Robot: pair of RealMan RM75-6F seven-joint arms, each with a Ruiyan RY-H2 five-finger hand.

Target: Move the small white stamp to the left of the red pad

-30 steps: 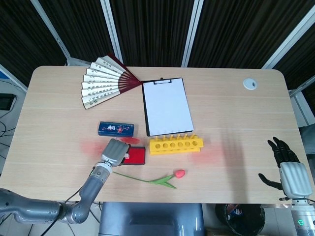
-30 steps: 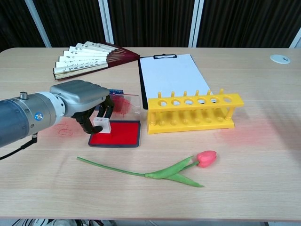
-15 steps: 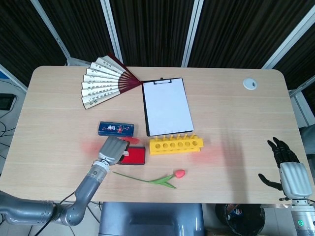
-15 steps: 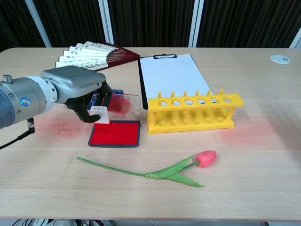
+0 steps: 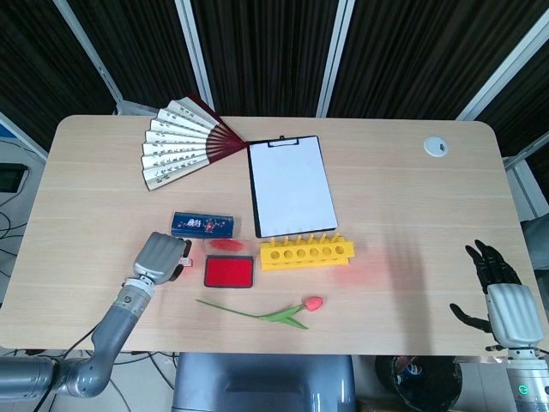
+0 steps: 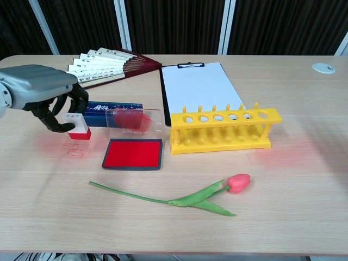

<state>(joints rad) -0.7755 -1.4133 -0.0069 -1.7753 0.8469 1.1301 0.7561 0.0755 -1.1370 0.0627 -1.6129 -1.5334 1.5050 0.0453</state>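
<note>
Now we see left hand (image 6: 46, 95) pinching stamp (image 6: 77, 125) upright, left of frame, hovering just above surface (image 6: 304, 179). Pad (image 6: 132, 154) lies to stamp's right, apart. We judge: straight descent remains. Right hand (image 5: 502, 292) idle, fingers spread, lower right.

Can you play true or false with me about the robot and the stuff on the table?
1. The left hand holds the small white stamp. True.
2. The stamp sits on the red pad. False: it is held to the left of the pad, apart from it.
3. The tulip lies nearer the table's front edge than the pad. True.
4. The yellow rack stands on the clipboard. False: it stands on the table in front of the clipboard.
5. The right hand holds the fan. False: it holds nothing, off at the table's right edge.
</note>
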